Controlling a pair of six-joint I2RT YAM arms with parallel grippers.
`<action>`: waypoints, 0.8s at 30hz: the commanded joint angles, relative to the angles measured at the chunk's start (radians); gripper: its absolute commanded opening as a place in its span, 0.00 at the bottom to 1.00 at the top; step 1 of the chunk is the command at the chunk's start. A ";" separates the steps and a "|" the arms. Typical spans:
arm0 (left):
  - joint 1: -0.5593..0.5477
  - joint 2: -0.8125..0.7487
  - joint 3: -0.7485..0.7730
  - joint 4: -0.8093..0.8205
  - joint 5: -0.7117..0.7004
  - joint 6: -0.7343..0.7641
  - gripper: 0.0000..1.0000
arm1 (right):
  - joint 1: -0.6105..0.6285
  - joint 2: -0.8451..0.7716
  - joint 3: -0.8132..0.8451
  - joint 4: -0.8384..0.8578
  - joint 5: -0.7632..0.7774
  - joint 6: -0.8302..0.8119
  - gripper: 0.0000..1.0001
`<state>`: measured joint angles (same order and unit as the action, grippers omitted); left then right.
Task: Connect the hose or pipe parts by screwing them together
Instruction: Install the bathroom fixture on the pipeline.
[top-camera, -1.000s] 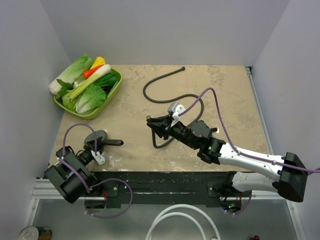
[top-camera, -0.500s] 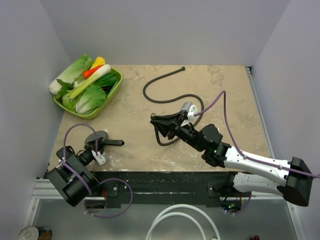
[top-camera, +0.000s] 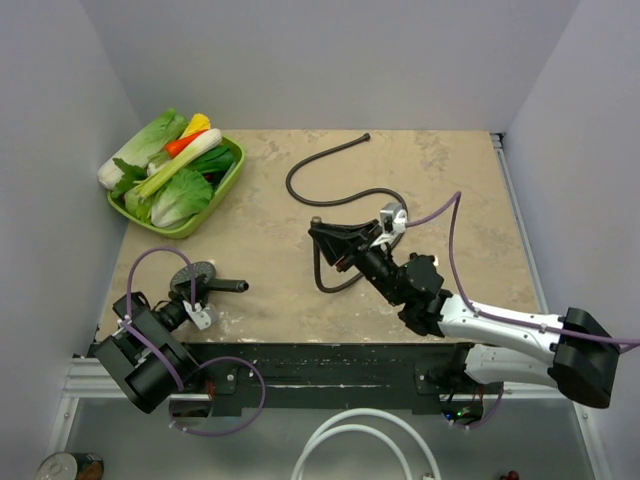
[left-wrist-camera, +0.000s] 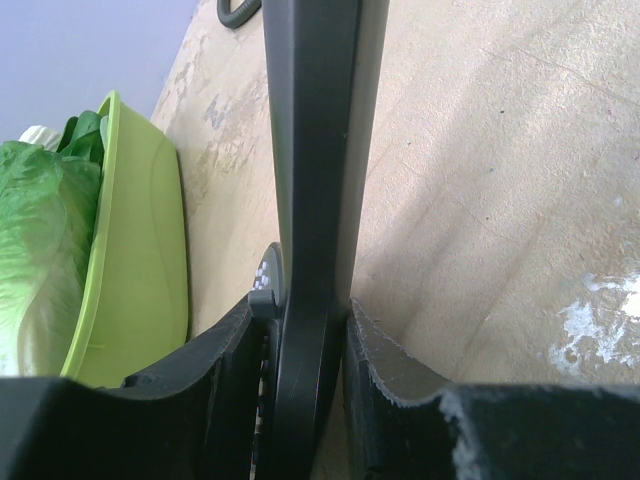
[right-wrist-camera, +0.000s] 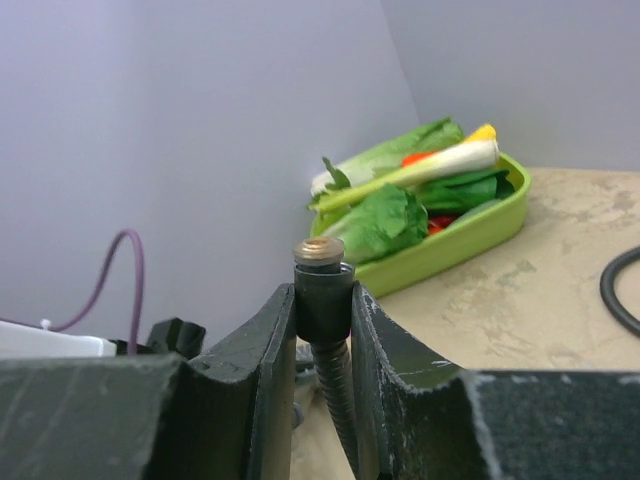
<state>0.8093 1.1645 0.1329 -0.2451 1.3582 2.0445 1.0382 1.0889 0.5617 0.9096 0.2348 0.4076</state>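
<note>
My left gripper (top-camera: 197, 297) rests low at the table's near left. It is shut on the black stem (left-wrist-camera: 310, 200) of the shower head, whose round grey disc (top-camera: 192, 272) lies flat and shows as a thin edge (left-wrist-camera: 264, 277) beside my left finger. The stem's handle (top-camera: 228, 286) points right. My right gripper (top-camera: 318, 234) hovers over the table's middle, shut on the dark end nut (right-wrist-camera: 322, 288) of the brown hose (top-camera: 330, 195), brass tip (right-wrist-camera: 318, 249) pointing up. The hose curls back across the table to its free far end (top-camera: 366, 136).
A green tray (top-camera: 228, 178) of lettuce and other vegetables sits at the back left, also seen in both wrist views as a green tray (right-wrist-camera: 470, 232) and a green tray wall (left-wrist-camera: 140, 260). Grey walls enclose the table. A white tube (top-camera: 350, 445) loops below the front rail.
My right arm has swung the held hose end a little to the right and away, lifting the hose loop with it. The left gripper and shower head have stayed put.
</note>
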 joint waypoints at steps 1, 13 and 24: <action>-0.007 0.003 0.005 -0.085 0.045 0.678 0.00 | 0.009 0.032 0.147 -0.183 0.167 -0.053 0.16; -0.009 0.020 0.008 -0.083 0.050 0.680 0.00 | 0.082 0.132 0.285 -0.333 0.170 -0.306 0.20; -0.009 0.012 0.027 -0.086 0.036 0.680 0.00 | 0.085 0.266 0.288 -0.471 -0.113 -0.372 0.24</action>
<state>0.8089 1.1683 0.1444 -0.2626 1.3609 2.0441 1.1191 1.3941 0.8482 0.4854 0.2508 0.0650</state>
